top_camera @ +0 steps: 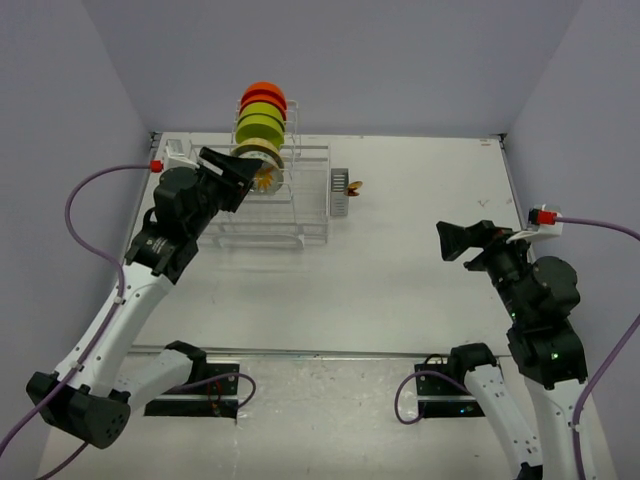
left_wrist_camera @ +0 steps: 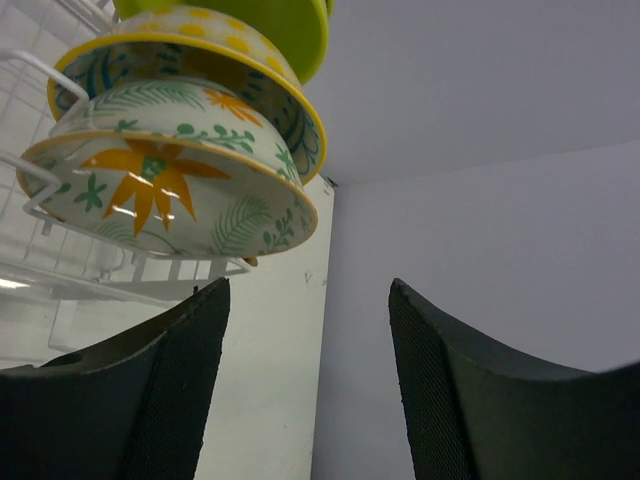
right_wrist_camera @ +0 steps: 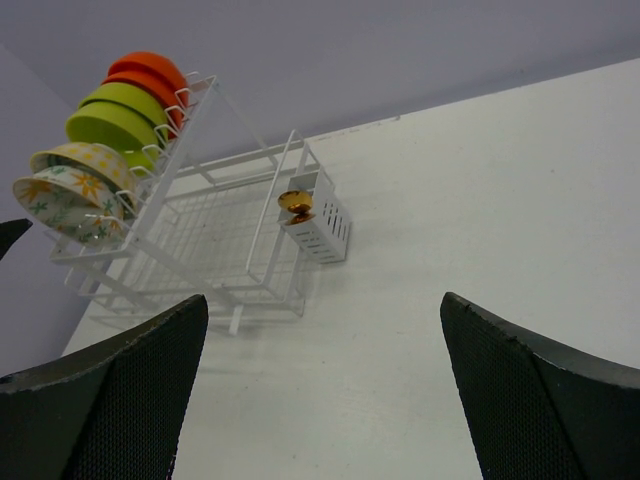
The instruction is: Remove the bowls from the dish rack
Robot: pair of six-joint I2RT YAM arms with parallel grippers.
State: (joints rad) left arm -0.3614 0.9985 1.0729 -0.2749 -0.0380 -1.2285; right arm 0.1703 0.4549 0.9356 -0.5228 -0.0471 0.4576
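Observation:
The white wire dish rack (top_camera: 290, 215) stands at the back left of the table. Its upright tier holds a row of bowls: orange ones (top_camera: 264, 95) at the back, lime-green ones (top_camera: 259, 125) in the middle, flower-patterned ones (top_camera: 262, 165) at the front. My left gripper (top_camera: 242, 172) is open and empty, right beside the front flower bowl (left_wrist_camera: 170, 190), which hangs just above its fingers (left_wrist_camera: 170, 390). My right gripper (top_camera: 452, 240) is open and empty over the table's right part, far from the rack (right_wrist_camera: 210, 240). The right wrist view shows the whole bowl row (right_wrist_camera: 100, 150).
A small grey cutlery basket (top_camera: 339, 192) hangs on the rack's right end, with a gold-brown object (right_wrist_camera: 296, 204) in it. Grey walls close in the table at the back and both sides. The table (top_camera: 400, 290) is white.

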